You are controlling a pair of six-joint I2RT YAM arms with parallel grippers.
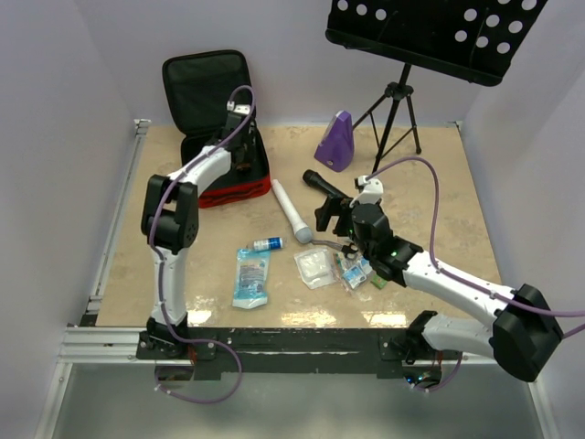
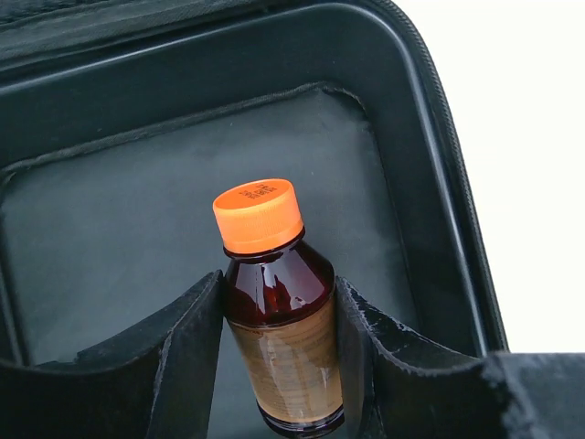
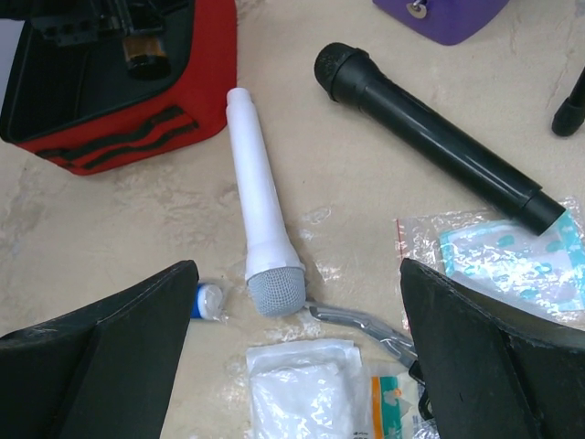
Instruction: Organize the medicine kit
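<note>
The medicine kit lies open at the back left, its black lid up against the wall and its red base on the table. My left gripper hangs over the kit's base. In the left wrist view it is shut on an amber bottle with an orange cap, held above the black lining. My right gripper stands open over the middle of the table. In the right wrist view it has nothing between its fingers and is above a white gauze packet.
A white microphone and a black microphone lie mid-table, and a purple metronome stands at the back. A small blue-capped bottle, a blue-white packet and more packets sit near the front. A music stand overhangs the back right.
</note>
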